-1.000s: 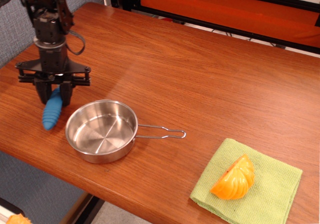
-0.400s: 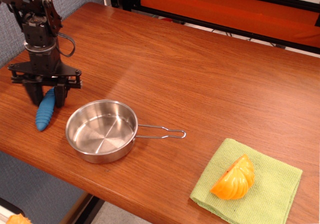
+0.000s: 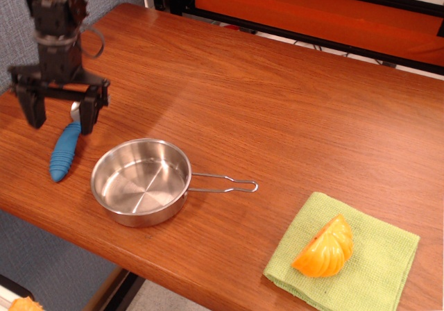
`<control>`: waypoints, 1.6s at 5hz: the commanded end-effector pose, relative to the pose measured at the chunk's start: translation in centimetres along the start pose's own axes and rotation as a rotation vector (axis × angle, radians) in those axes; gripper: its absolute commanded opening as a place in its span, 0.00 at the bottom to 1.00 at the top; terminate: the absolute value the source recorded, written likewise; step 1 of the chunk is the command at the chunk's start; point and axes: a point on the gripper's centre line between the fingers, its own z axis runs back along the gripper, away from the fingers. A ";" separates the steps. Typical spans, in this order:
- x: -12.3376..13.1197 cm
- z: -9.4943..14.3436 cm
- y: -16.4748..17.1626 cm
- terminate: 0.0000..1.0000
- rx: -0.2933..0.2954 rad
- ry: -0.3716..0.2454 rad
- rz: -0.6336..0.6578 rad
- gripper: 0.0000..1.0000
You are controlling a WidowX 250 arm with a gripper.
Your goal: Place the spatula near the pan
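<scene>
The spatula (image 3: 64, 151) lies flat on the wooden table (image 3: 277, 103) at the front left, its ribbed blue handle pointing toward me and its small metal head partly hidden behind the gripper. The round steel pan (image 3: 141, 181) sits just right of it, with its wire handle (image 3: 225, 183) pointing right. My gripper (image 3: 60, 115) hangs above the spatula's head end with its jaws spread wide and nothing between them.
A green cloth (image 3: 347, 259) with an orange slice-shaped toy (image 3: 325, 247) on it lies at the front right. The table's front edge runs close to the pan and spatula. An orange and black frame stands behind the table.
The gripper moved left with the spatula, let it go on the table beside the pan, opened, and rose above it.
</scene>
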 end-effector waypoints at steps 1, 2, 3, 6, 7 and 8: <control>2.3 5.7 -2.8 0.00 0.062 -0.072 -0.004 1.00; 4.4 6.5 -4.6 0.00 0.076 -0.097 -0.020 1.00; 5.7 7.9 -5.5 0.00 0.032 -0.192 -0.087 1.00; 7.8 11.0 -9.1 0.00 -0.065 -0.184 -0.156 1.00; 8.2 11.0 -10.3 0.00 -0.073 -0.164 -0.084 1.00; 8.5 10.9 -11.2 1.00 -0.067 -0.173 0.005 1.00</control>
